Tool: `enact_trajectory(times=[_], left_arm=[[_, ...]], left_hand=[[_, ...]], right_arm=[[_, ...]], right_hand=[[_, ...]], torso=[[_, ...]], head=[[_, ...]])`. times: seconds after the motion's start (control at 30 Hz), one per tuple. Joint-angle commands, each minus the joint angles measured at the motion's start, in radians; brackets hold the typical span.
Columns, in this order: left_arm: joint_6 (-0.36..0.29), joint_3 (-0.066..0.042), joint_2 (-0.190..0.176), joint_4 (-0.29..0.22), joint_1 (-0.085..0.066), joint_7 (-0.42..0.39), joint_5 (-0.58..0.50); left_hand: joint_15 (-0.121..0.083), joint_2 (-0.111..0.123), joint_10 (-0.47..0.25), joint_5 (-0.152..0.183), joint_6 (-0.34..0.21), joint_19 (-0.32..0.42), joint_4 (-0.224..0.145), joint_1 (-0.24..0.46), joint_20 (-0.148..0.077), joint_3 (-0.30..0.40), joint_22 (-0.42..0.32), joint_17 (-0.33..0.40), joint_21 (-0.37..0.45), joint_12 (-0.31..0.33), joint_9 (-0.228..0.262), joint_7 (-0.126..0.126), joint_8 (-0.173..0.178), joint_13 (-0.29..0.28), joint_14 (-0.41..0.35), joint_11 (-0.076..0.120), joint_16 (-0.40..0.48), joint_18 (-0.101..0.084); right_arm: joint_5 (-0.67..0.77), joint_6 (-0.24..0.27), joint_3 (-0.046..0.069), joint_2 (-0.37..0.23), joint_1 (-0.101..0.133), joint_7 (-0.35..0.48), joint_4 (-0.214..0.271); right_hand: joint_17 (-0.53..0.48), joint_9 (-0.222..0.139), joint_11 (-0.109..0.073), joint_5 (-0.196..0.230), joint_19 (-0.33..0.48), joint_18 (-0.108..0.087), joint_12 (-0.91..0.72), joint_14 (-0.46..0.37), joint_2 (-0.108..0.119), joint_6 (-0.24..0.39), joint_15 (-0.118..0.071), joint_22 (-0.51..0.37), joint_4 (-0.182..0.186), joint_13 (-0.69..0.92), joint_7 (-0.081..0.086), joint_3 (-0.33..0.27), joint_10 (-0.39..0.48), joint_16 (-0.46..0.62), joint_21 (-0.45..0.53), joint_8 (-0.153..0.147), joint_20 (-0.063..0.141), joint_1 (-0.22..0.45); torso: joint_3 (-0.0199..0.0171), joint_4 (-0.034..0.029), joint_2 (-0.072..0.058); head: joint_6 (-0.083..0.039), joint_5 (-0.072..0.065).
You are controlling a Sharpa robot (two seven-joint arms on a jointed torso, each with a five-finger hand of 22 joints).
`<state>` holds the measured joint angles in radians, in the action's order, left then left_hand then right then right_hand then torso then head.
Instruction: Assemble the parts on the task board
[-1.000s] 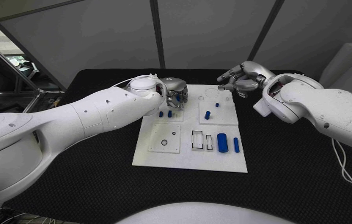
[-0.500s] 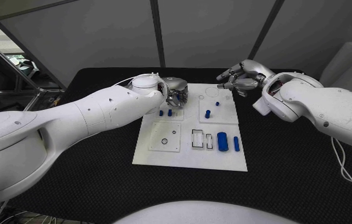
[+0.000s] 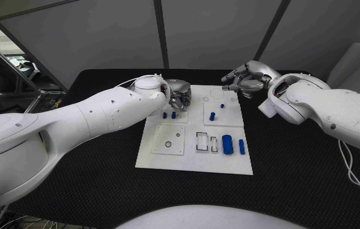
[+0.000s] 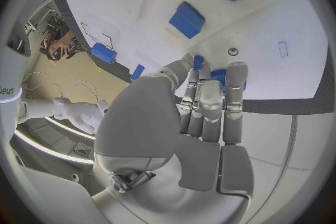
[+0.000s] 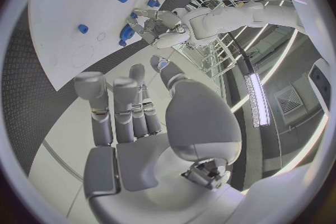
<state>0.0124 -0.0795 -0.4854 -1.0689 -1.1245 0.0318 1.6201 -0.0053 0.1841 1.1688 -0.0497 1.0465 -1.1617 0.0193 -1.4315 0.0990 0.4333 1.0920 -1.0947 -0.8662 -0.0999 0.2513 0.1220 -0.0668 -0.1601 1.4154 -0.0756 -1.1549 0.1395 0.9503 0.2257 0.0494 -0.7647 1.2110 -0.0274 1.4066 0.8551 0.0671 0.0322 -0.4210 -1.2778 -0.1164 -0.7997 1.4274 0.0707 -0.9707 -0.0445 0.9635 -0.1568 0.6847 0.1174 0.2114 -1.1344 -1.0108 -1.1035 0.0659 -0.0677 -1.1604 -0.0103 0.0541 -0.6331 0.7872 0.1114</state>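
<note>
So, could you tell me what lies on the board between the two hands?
In the head view, white task board with circle outlines and two small blue pegs separates the left hand from the right hand.

The left robot hand (image 3: pixel 178 94) has its fingers curled together, while the right robot hand (image 3: pixel 246 80) hovers with fingers loosely apart.

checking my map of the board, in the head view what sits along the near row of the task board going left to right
square plate with a small ring mark → black-outlined rectangular slot → narrower outlined slot → thick blue cylinder → thin blue peg, all lying on the white task board.
</note>
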Motion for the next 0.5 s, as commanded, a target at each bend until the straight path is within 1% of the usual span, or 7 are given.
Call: enact_trajectory(times=[0.03,0.3,0.43,0.5], left_arm=[[0.02,0.0,0.002,0.002,-0.001,0.0,0.005],[0.023,0.0,0.002,0.009,-0.001,0.005,0.005],[0.026,0.0,0.001,0.009,-0.001,0.005,0.005],[0.025,0.0,0.0,0.007,-0.001,0.005,0.005]], left_hand=[[0.008,0.002,-0.005,-0.002,-0.013,0.002,-0.001,0.014,0.008,0.005,0.002,0.004,-0.003,0.007,-0.007,0.0,0.006,0.004,0.0,-0.006,-0.004,0.012],[0.01,0.008,-0.01,-0.002,-0.032,0.001,-0.003,0.016,0.011,0.007,0.01,0.008,-0.01,0.013,-0.019,0.001,0.005,0.012,0.0,-0.008,-0.006,0.012],[0.011,0.008,-0.011,-0.002,-0.035,0.001,-0.004,0.015,0.012,0.009,0.011,0.01,-0.01,0.014,-0.022,0.002,0.005,0.013,0.0,-0.008,-0.007,0.012],[0.012,0.014,-0.014,-0.002,-0.041,0.002,-0.005,0.019,0.013,0.006,0.013,0.012,-0.01,0.016,-0.027,0.001,0.005,0.016,0.0,-0.01,-0.008,0.012]], right_arm=[[0.002,0.002,0.001,0.001,0.002,0.011,0.0],[0.002,0.002,0.001,0.001,0.002,0.011,0.0],[0.002,0.001,0.001,0.001,0.002,0.011,0.0],[0.002,0.001,0.001,0.001,0.002,0.011,0.0]], right_hand=[[0.001,0.0,0.0,-0.003,0.005,-0.01,0.005,-0.001,-0.003,0.005,0.002,0.002,-0.001,-0.001,0.002,0.004,0.009,0.006,0.003,-0.001,-0.001,0.011],[0.001,0.0,0.0,-0.003,0.005,-0.01,0.005,-0.001,-0.003,0.005,0.002,0.002,-0.001,-0.001,0.002,0.004,0.009,0.006,0.003,-0.001,-0.001,0.011],[0.001,0.0,0.0,-0.003,0.005,-0.01,0.006,-0.001,-0.003,0.005,0.002,0.002,-0.001,-0.001,0.002,0.005,0.009,0.006,0.003,-0.001,-0.001,0.011],[0.002,0.0,0.0,-0.004,0.004,-0.01,0.006,0.0,-0.003,0.005,0.002,0.003,-0.001,-0.003,0.002,0.005,0.008,0.005,0.002,-0.001,-0.001,0.011]], torso=[[0.0,-0.0002,0.0],[-0.0004,0.0,0.0],[0.0001,0.0003,0.0],[0.0003,0.0002,0.0]], head=[[0.0,0.0],[0.0,0.0],[0.0,0.0],[0.0,-0.001]])
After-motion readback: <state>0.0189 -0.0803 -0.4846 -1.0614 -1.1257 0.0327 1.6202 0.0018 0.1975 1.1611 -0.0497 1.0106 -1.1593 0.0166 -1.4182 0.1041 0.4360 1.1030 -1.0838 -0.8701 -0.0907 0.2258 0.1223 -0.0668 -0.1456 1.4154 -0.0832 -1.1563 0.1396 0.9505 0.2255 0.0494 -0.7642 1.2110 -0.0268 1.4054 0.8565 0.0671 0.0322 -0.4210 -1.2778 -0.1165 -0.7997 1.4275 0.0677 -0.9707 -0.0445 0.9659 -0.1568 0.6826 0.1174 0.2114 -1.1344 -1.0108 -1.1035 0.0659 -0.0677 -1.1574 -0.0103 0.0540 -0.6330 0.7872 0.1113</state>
